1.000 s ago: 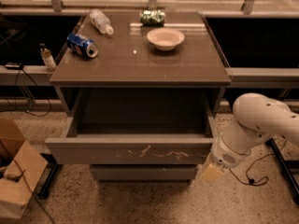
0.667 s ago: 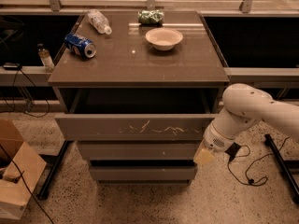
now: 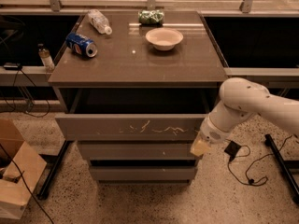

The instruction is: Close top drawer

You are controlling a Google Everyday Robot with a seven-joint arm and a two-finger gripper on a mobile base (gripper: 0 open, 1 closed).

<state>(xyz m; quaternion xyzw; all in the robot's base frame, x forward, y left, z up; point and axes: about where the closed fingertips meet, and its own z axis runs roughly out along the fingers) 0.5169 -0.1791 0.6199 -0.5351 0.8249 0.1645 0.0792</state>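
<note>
The top drawer (image 3: pixel 131 126) is a wide grey drawer with white scratch marks across its flat front. It stands partly open under the grey cabinet top (image 3: pixel 140 59), with a dark gap showing above its front panel. My gripper (image 3: pixel 200 147) is at the drawer front's right end, at the end of the white arm (image 3: pixel 247 104) that comes in from the right. It is next to the panel's right edge; I cannot tell if it touches it.
On the cabinet top lie a blue can (image 3: pixel 81 44), a clear bottle (image 3: pixel 99 21), a green bag (image 3: pixel 151 17) and a white bowl (image 3: pixel 164 38). Two plainer drawers (image 3: pixel 135 150) sit below. A cardboard box (image 3: pixel 16 181) stands at the left, cables (image 3: pixel 247 164) on the floor at the right.
The top drawer has slid inward, from wide open to partly open. My gripper and arm have moved with its right end toward the cabinet.
</note>
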